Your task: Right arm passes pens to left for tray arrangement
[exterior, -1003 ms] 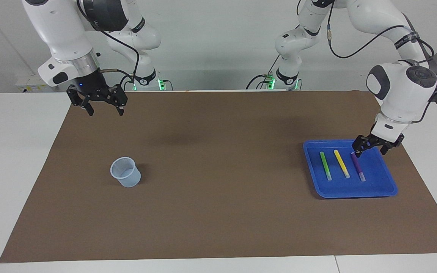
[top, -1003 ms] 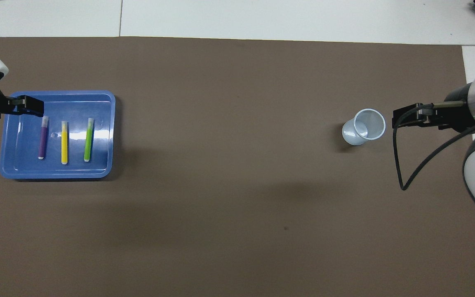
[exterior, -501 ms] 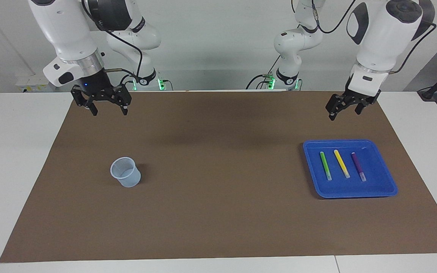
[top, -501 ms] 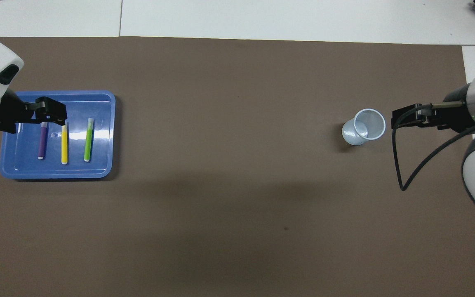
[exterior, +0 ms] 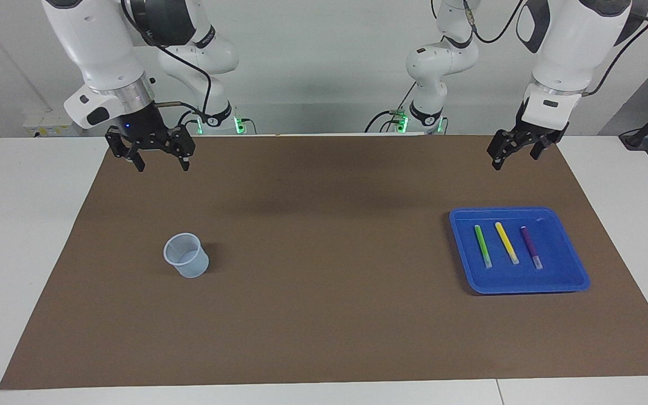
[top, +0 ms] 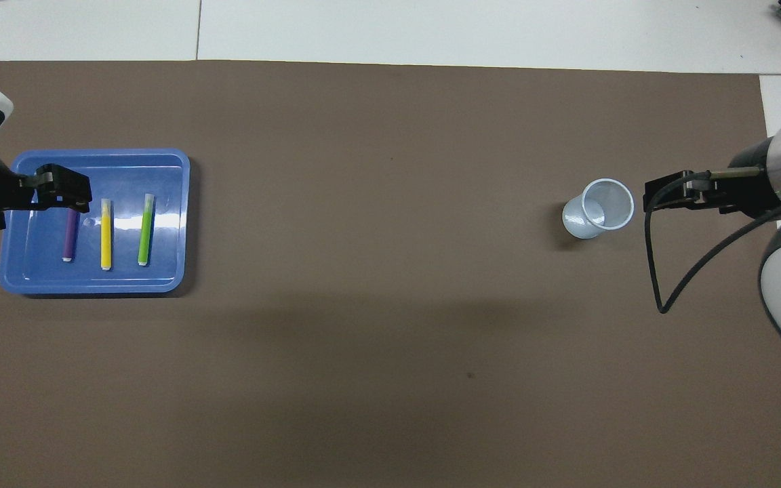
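The left claw (exterior: 516, 153) hangs open and empty, raised high over the tray (exterior: 577, 270). The right claw (exterior: 158, 157) waits open and empty, raised high near the cup. The three pens, green (exterior: 482, 246), yellow (exterior: 507, 242) and purple (exterior: 531, 247), lie side by side in the blue tray, apart from one another, whitish tips pointing away from the robots. A translucent cup (exterior: 187, 255) stands empty toward the right arm's end, well apart from the tray.

The arrangement looks finished; the sound move is to keep both claws high and clear of the tray rim. The mat covers a white tabletop (exterior: 20, 225); a pale wall (exterior: 313, 67) rises past the arms' bases.
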You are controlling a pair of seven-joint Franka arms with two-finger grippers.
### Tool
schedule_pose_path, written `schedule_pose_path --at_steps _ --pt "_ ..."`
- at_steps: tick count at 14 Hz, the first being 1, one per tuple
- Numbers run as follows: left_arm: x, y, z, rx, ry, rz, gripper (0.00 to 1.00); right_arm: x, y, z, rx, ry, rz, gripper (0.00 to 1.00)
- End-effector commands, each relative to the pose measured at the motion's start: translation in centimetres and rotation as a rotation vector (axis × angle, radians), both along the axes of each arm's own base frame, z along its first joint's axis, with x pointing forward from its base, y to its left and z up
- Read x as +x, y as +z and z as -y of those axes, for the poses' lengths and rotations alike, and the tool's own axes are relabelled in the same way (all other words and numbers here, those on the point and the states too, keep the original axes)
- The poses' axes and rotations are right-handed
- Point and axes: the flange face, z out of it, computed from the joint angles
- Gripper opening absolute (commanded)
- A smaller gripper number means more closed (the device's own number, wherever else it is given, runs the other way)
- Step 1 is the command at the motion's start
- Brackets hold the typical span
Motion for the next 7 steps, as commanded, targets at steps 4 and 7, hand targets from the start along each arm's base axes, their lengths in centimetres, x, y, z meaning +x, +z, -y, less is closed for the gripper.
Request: schedule_pose_path --at_steps 4,7 --pt "-3.2 1.9 0.4 0.017 0.012 -0.017 1.0 -0.6 0.2 0.5 0.018 0.002 0.012 1.0" --pt "-2.3 3.5 0.4 -0.02 0.018 0.056 1.0 -0.6 0.3 0.6 0.018 0.004 0.015 1.0"
